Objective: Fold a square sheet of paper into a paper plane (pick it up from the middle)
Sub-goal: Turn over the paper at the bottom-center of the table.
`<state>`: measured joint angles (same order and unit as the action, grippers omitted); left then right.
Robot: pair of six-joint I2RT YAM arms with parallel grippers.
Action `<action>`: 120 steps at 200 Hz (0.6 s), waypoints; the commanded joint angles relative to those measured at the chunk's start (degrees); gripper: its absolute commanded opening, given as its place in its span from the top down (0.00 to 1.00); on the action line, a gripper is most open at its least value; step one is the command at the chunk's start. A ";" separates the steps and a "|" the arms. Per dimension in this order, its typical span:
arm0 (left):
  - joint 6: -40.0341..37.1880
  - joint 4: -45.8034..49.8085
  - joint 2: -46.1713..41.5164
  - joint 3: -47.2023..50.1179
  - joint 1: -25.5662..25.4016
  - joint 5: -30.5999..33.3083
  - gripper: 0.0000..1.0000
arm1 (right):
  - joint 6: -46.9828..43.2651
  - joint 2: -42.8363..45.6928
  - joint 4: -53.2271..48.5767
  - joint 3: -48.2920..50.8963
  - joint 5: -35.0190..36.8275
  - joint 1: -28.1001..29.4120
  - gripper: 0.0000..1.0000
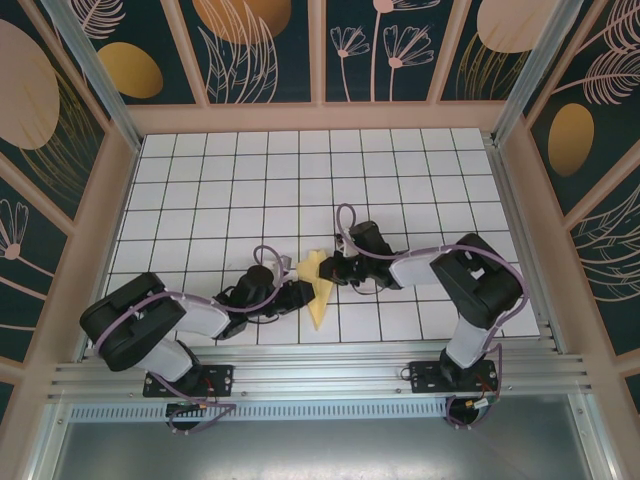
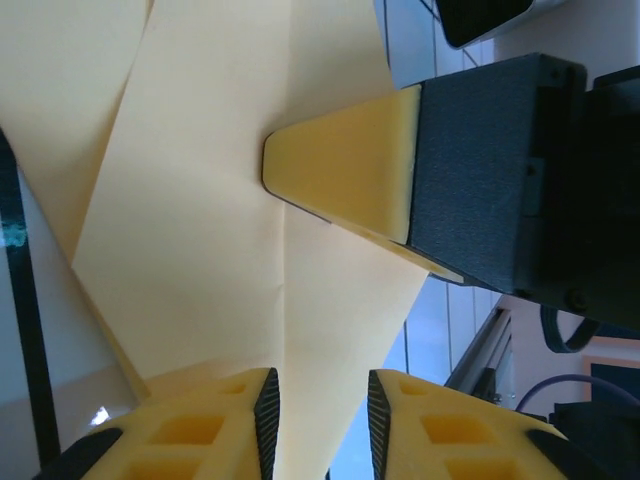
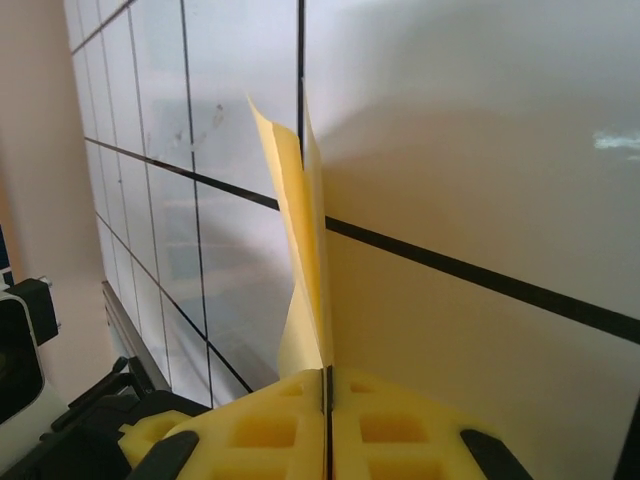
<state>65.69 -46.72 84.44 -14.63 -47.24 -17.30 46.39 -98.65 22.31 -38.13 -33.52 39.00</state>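
The square sheet of paper (image 1: 318, 287) is pale yellow and folded into a narrow pointed dart. It lies between both grippers near the table's front, its tip toward the near edge. My right gripper (image 3: 326, 372) is shut on the paper (image 3: 300, 240), whose folded layers stand up from between the foam pads. In the left wrist view the paper (image 2: 200, 250) spreads wide with a centre crease. One right finger (image 2: 340, 180) presses on it there. My left gripper (image 2: 322, 385) is open, and the paper's lower part runs loosely through the gap.
The white tiled table (image 1: 250, 180) stretches back behind the grippers. Wooden walls (image 1: 100, 200) close it in on three sides. An aluminium rail (image 1: 320, 375) runs along the near edge by the arm bases.
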 commanded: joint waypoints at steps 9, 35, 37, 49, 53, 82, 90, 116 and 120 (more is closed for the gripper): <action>0.25 5.30 -7.79 2.40 -0.21 3.47 0.68 | -1.06 4.53 0.98 2.64 -0.08 -0.57 0.91; -0.67 12.60 -15.47 2.76 -0.22 6.93 0.67 | -2.86 9.70 -4.13 3.63 3.57 -0.76 0.91; -0.70 13.14 -16.05 2.77 -0.22 7.28 0.67 | -3.14 10.19 -4.93 3.60 4.10 -0.77 0.91; -1.03 16.46 -19.32 2.72 -0.17 9.84 0.66 | -4.94 13.12 -10.41 2.97 7.28 -0.94 0.91; -1.09 17.63 -20.32 2.64 -0.14 10.76 0.66 | -5.56 14.12 -12.34 2.62 8.34 -1.03 0.91; -1.94 24.12 -26.13 1.69 -0.22 17.15 0.65 | -10.21 21.31 -29.21 -2.50 19.81 -1.39 0.90; -2.55 26.12 -27.28 1.10 -0.17 18.52 0.65 | -11.23 22.52 -34.90 -5.05 24.70 -1.20 0.89; -3.86 32.73 -31.19 -0.26 -0.18 22.97 0.64 | -14.43 20.85 -52.82 -14.63 45.32 2.26 0.87; -3.84 33.23 -31.89 -0.10 -0.18 23.51 0.64 | -14.68 19.70 -55.36 -16.03 48.08 2.90 0.87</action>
<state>64.07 -21.67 55.70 -13.10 -47.24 -0.32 36.40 -77.28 -12.25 -46.72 -7.14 39.03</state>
